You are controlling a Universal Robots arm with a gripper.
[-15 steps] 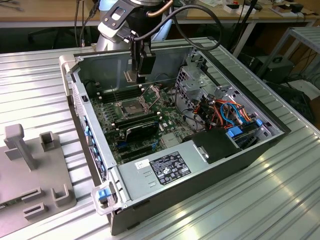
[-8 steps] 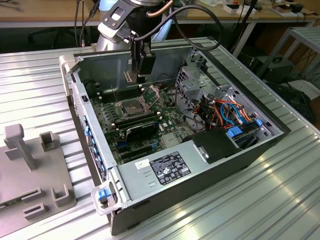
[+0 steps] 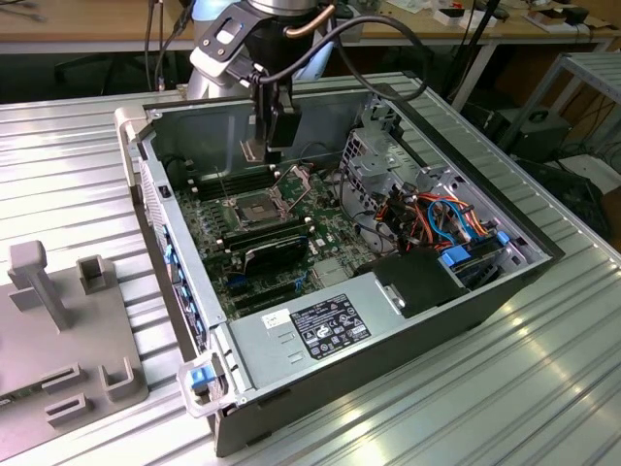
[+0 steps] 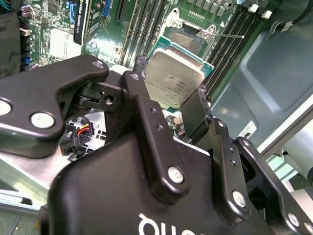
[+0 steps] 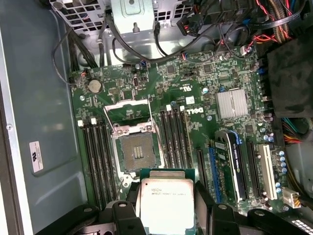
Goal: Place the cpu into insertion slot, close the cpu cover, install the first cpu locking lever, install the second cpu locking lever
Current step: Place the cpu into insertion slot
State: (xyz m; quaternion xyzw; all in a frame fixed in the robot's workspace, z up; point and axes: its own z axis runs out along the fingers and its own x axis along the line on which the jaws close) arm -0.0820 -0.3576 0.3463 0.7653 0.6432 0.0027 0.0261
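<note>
My gripper (image 3: pixel 275 146) hangs inside the open computer case (image 3: pixel 194 320), above the far side of the motherboard. It is shut on the cpu (image 5: pixel 166 201), a flat square chip with a silver-grey top, clamped by its edges between the black fingers (image 4: pixel 142 98). The same cpu (image 4: pixel 173 78) shows in the second wrist view, held in the air and apart from the board. The insertion slot (image 5: pixel 137 152) lies just beyond the chip, open, with its dark pin field bare. The cpu cover (image 5: pixel 128 113) stands tilted up at the socket's far edge. A thin locking lever (image 4: pixel 229 35) sticks out beside the insertion slot (image 4: pixel 188 39).
Long black memory slots (image 5: pixel 173 134) flank the socket on both sides. A black fan card (image 3: pixel 277 254), a power supply (image 3: pixel 330 325), a drive cage (image 3: pixel 388 155) and coloured cables (image 3: pixel 441 214) crowd the exterior view's right. A grey fixture (image 3: pixel 58 330) sits outside the case.
</note>
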